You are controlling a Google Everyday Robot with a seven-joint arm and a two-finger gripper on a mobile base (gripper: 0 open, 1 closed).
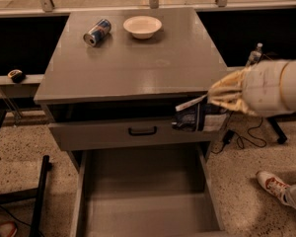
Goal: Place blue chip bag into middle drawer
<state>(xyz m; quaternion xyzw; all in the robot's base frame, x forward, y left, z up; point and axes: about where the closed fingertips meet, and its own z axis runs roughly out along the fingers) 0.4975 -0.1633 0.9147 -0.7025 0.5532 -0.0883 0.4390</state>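
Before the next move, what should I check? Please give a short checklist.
1. blue chip bag held by the gripper, jaws shut on it: ok.
2. middle drawer pulled open: ok.
3. Bag lowered into the drawer: not ok, it hangs up by the upper drawer front, right end.
4. Bag apart from the cabinet edge: cannot tell.
5. Person's shoe apart from the drawer: ok.
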